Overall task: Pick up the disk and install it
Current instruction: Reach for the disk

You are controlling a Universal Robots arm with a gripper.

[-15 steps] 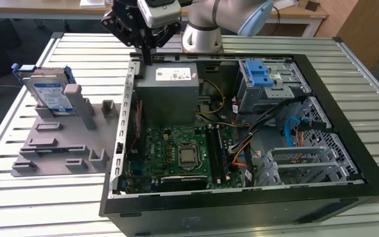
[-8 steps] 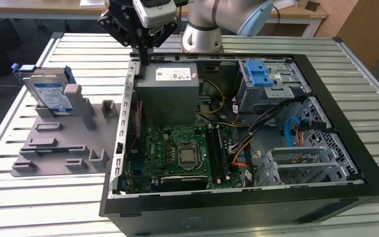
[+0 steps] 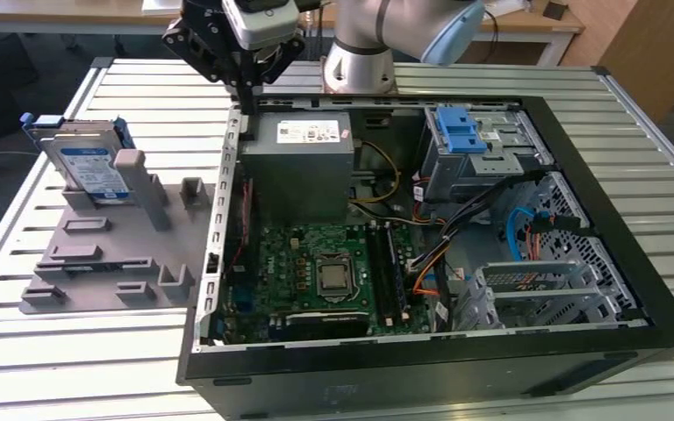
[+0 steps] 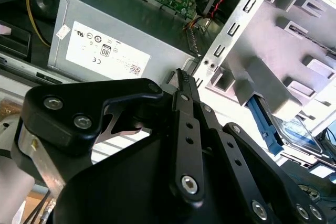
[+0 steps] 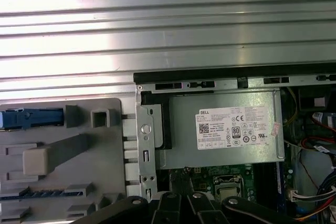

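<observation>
One slatted metal desk (image 3: 138,88) carries the whole set-up, with pale wooden furniture (image 3: 648,44) and dark floor beyond it. Most of the desk is taken by an open black computer case (image 3: 665,338) lying on its side. Inside it, a grey power supply (image 3: 302,167) sits at the far end, a green motherboard (image 3: 313,263) lies nearer the camera, and a silver cage (image 3: 477,162) with a blue latch (image 3: 463,132) stands towards the exterior view's right, among loose cables. Just beside the case, on the exterior view's left, lies a grey slotted fixture (image 3: 115,263). The disk (image 3: 94,171) stands upright in the fixture's far slot, label facing forward, well apart from the tool. The tool (image 3: 247,90) hangs from the arm (image 3: 361,53) above the case's far corner by the power supply, fingers (image 4: 182,85) clenched together on nothing.
</observation>
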